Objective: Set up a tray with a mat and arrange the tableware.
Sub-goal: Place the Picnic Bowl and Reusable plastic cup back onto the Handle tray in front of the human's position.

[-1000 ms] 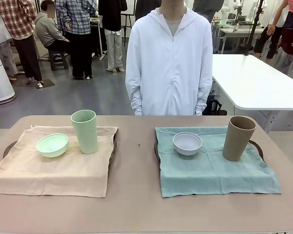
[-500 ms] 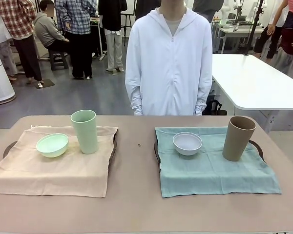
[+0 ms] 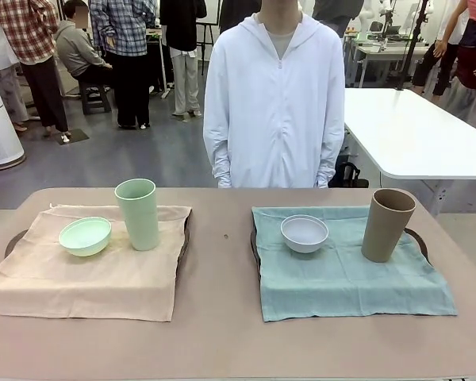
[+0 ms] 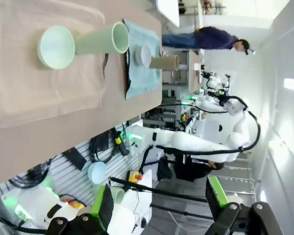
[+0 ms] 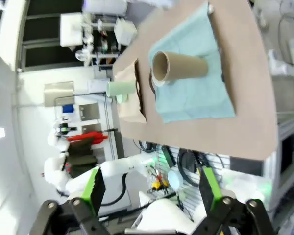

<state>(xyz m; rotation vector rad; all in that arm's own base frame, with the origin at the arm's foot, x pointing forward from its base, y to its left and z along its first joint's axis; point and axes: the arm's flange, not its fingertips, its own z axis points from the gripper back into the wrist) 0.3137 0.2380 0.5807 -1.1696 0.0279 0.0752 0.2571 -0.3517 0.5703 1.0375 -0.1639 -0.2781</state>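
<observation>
Two dark trays [image 3: 416,236] lie on the table, each under a cloth mat. The beige mat [image 3: 87,274] on the left carries a mint green bowl [image 3: 85,236] and a pale green cup [image 3: 137,213]. On the teal mat [image 3: 345,274] stand a pale bluish-white bowl [image 3: 305,232] and a tan-brown cup [image 3: 388,225]. My left gripper [image 4: 161,205] is open and far from the mint bowl [image 4: 56,46] and green cup [image 4: 100,39]. My right gripper [image 5: 152,188] is open too, well away from the tan cup [image 5: 179,66] and teal mat [image 5: 196,93].
A person in a white hooded jacket [image 3: 274,103] stands at the table's far edge with arms hanging down. A bare strip of tabletop [image 3: 218,262] runs between the two trays. A white table [image 3: 412,131] stands behind on the right.
</observation>
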